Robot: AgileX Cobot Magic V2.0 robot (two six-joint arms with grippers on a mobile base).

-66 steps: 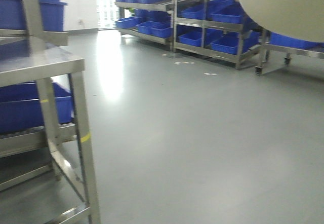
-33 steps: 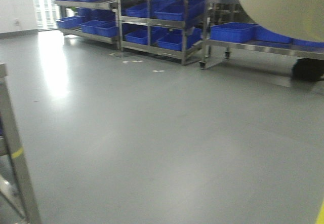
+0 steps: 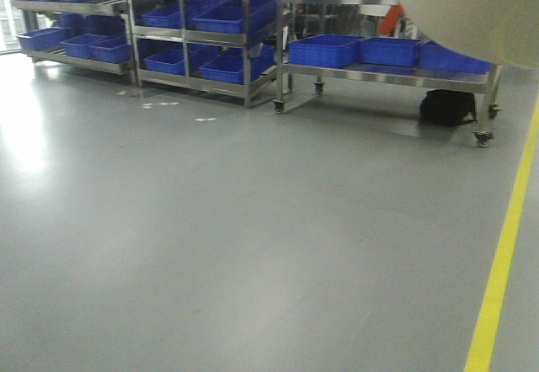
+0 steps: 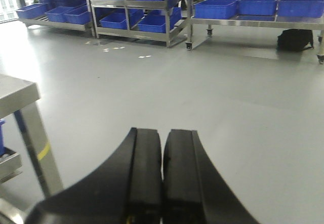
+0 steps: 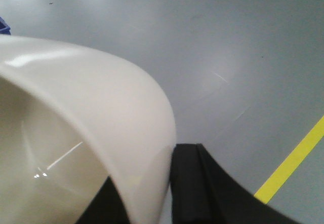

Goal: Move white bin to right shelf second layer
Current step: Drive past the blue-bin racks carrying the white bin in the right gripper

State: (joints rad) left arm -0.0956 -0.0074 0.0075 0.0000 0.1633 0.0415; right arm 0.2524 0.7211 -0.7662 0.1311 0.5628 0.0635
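Over grey floor [image 5: 228, 41]: right gripper [image 5: 152, 183] jaws clamp the white bin [image 5: 76, 107] wall; left gripper [image 4: 162, 135] jaws together, empty.

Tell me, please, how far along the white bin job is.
Done: the white bin is picked up, the right pincer shut on its rim. In hand: it hangs over open floor, the left pincer shut and empty. Left: reaching the right shelf, not identifiable here, and setting the bin on its second layer.
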